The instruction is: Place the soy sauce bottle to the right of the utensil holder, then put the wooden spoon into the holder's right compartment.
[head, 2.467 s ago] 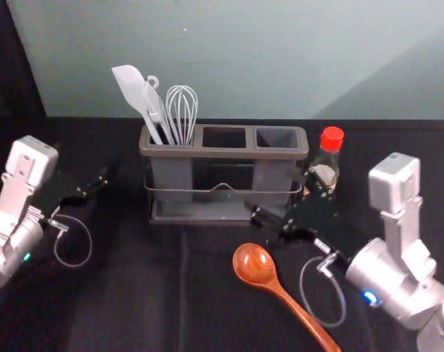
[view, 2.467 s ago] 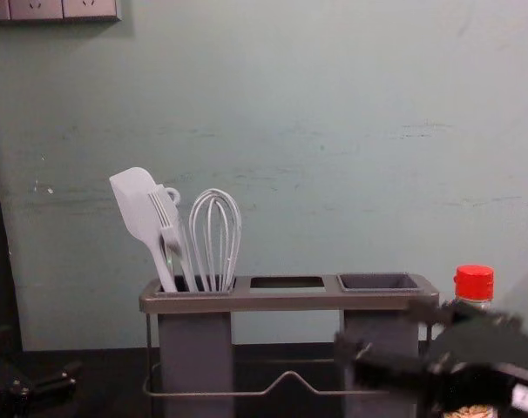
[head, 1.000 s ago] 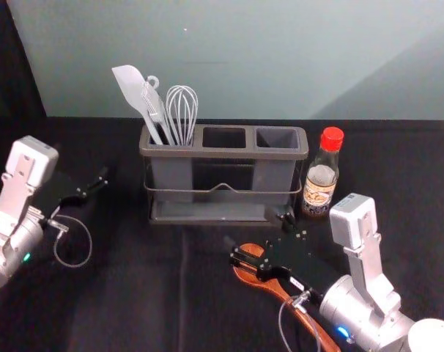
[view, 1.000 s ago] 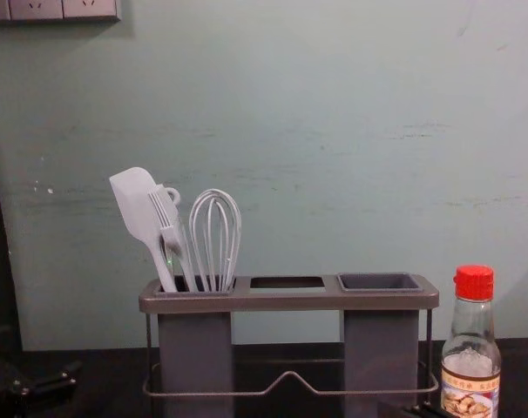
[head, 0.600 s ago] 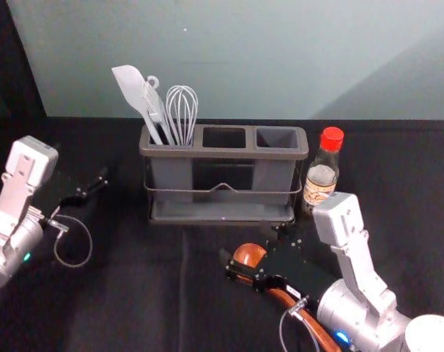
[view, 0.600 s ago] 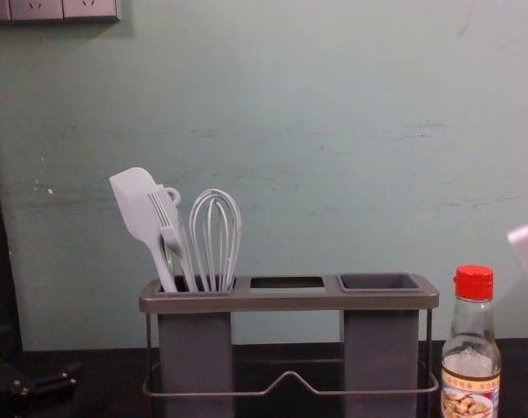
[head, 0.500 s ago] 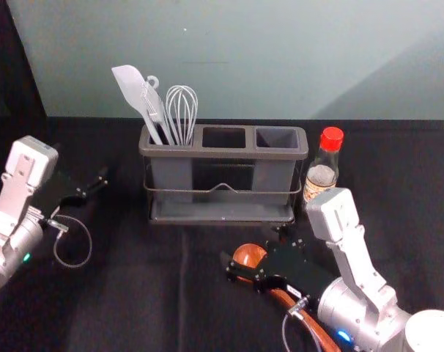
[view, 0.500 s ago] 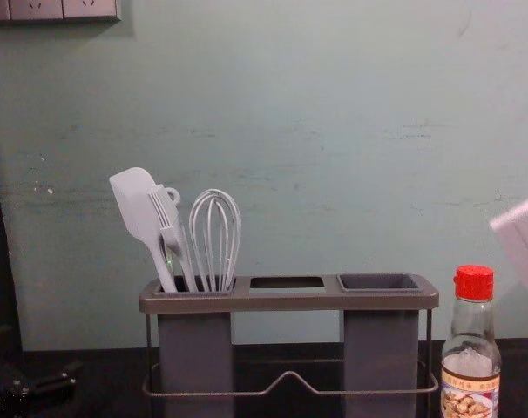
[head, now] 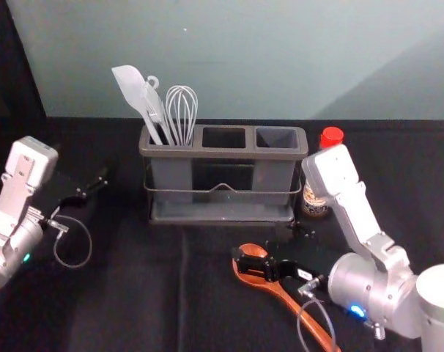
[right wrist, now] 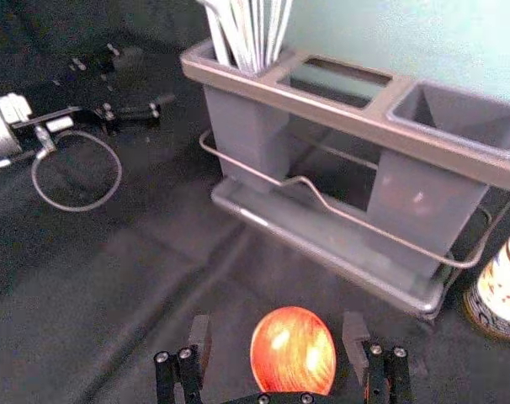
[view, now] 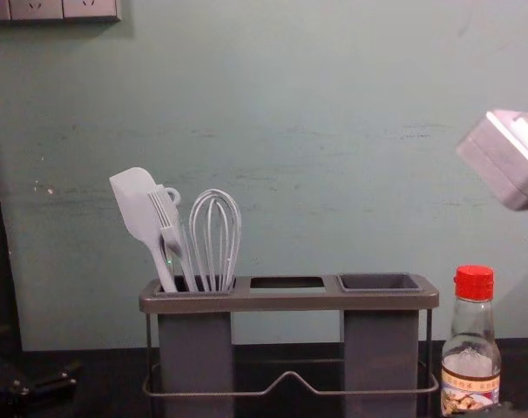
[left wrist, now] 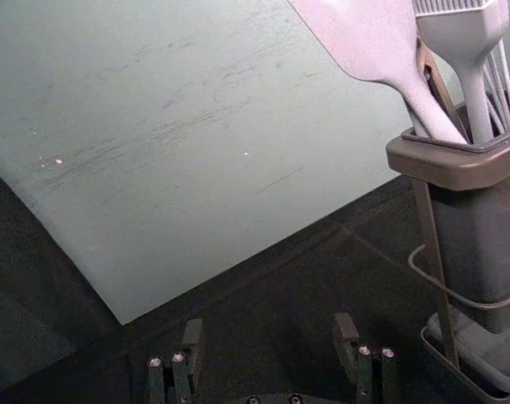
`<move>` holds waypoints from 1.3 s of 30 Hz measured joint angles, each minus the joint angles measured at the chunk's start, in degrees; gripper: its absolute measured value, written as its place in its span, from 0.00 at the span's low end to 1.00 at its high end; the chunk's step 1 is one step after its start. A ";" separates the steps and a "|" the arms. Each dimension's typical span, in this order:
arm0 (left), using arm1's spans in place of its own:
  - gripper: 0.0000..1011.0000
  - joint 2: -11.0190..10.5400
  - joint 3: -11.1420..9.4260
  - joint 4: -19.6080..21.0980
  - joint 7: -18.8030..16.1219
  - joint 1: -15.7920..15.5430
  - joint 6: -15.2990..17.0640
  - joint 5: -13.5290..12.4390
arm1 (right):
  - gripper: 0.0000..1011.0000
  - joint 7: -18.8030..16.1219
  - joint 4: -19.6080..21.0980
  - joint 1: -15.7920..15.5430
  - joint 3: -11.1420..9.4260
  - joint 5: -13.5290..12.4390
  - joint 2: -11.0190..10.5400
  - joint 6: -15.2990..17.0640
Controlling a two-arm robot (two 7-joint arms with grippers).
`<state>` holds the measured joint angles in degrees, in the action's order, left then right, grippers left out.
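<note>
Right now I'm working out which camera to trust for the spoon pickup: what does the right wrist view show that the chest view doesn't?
Right wrist view, not chest view: the wooden spoon's bowl, between the right claw's parted fingers, and the utensil holder's bottom tray.

Chest view, not right wrist view: the soy sauce bottle's red cap and the wall sockets at upper left.

Both: the utensil holder, pale utensils in its left compartment, the bottle's label, and the idle left claw off to the holder's left.
</note>
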<state>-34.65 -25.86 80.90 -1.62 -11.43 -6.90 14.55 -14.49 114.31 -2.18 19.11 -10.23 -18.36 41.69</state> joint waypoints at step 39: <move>0.99 0.00 0.00 0.00 0.00 0.00 0.00 0.00 | 0.99 -5.89 -13.60 15.62 7.85 6.83 2.59 20.12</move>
<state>-34.64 -25.86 80.90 -1.62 -11.43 -6.90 14.55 -20.38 100.71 13.44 26.95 -3.40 -15.76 61.81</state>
